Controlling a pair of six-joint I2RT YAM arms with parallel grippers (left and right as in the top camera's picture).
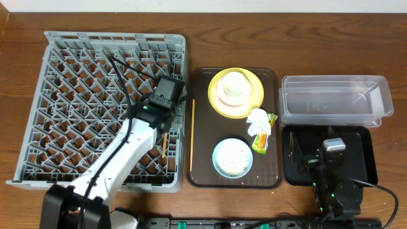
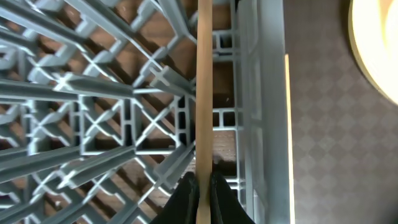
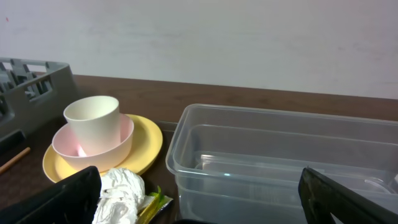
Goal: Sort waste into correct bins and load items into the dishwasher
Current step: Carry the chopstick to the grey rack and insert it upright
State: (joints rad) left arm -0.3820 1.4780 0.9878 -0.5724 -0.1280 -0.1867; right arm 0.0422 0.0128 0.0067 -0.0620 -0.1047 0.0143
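Observation:
My left gripper (image 1: 163, 121) (image 2: 204, 190) is shut on a wooden chopstick (image 2: 204, 93) that lies over the right side of the grey dishwasher rack (image 1: 38, 108). The other chopstick (image 1: 192, 133) lies along the brown tray's left edge. On the tray, a cream cup (image 1: 234, 83) sits in a pink bowl (image 3: 74, 146) on the yellow plate (image 1: 254, 105). Near them are the white tissue (image 1: 259, 119), the wrapper (image 1: 262, 141) and a blue bowl (image 1: 233, 157) holding scraps. My right gripper (image 1: 333, 147) (image 3: 205, 205) hangs open and empty over the black bin (image 1: 362, 159), facing the clear bin (image 1: 334, 98).
The brown tray (image 1: 200, 127) lies between the rack and the two bins. The rack's wall (image 2: 261, 112) stands between the held chopstick and the tray. A white wall rises behind the table in the right wrist view.

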